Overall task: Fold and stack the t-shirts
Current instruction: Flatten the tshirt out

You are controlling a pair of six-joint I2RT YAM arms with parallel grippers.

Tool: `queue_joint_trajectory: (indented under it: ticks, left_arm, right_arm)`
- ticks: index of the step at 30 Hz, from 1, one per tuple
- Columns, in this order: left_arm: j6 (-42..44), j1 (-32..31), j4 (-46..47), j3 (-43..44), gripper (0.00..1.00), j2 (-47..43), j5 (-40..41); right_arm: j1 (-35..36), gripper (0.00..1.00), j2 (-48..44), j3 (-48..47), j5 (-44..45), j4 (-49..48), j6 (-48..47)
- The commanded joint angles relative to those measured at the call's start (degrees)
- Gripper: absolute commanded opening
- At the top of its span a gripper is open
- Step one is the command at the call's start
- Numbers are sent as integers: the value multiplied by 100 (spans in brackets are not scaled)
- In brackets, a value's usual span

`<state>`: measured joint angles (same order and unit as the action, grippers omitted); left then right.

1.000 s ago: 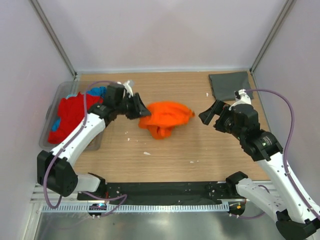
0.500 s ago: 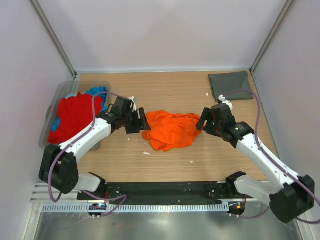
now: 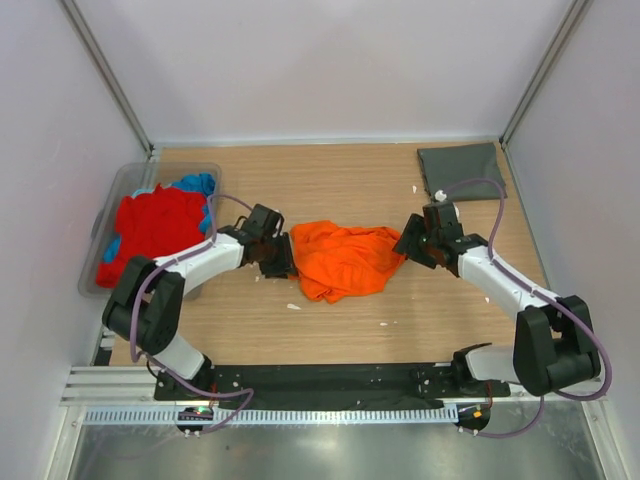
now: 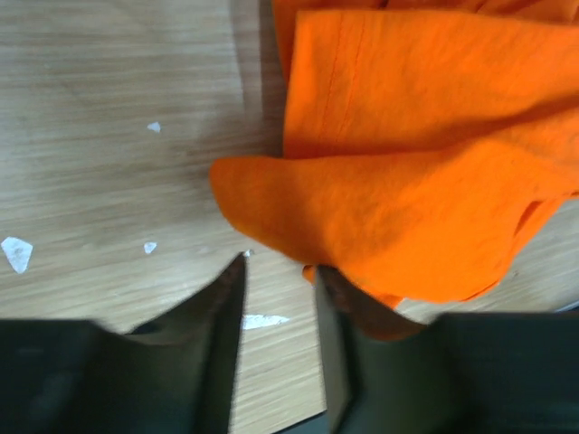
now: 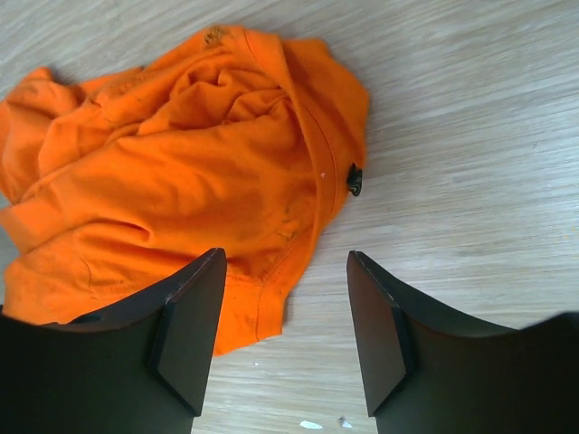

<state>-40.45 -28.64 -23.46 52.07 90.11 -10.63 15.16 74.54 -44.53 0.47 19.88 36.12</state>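
Left claw (image 4: 280, 268) barely parted, right claw (image 5: 285, 256) wide, both empty at the crumpled orange shirt (image 3: 345, 260) — only the grey shirt (image 3: 460, 170) lies folded, red shirt (image 3: 150, 225) and blue shirt (image 3: 196, 183) wait in the tub (image 3: 130, 172).

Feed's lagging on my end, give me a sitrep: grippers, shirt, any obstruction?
Left gripper open, narrow gap, at orange shirt edge. Right gripper open wide over opposite hem. Shirt crumpled, unfolded, flat on table. White flecks nearby, nothing blocking.

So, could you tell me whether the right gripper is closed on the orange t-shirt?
No; in its wrist view the right gripper is open, its fingers wide apart and the orange t-shirt lying loose between them.
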Motion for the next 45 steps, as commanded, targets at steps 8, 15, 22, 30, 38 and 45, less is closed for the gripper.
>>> queue_joint_trajectory:
  ticks: [8, 15, 22, 30, 38, 45]
  left_arm:
    - [256, -27, -272, 681, 0, -422, 96]
    - [239, -36, -536, 1068, 0, -1099, 1]
    - [142, -45, -501, 1270, 0, -1363, -422]
    - [327, -10, -958, 1384, 7, -1399, 316]
    - [99, 1852, -1011, 1384, 41, -1944, -544]
    - [-174, 2697, -695, 1261, 52, -1971, -992]
  right_arm:
    - [627, 57, -501, 893, -671, -591, 536]
    - [1076, 57, -1178, 1403, -548, -687, 861]
    - [1796, 57, -1284, 1307, -74, -748, 985]
    - [2560, 61, -882, 842, 576, -898, 239]
    - [3923, 60, 928, -1187, 2061, -881, -1903]
    - [4460, 62, 2555, -2665, 2527, -319, -2943]
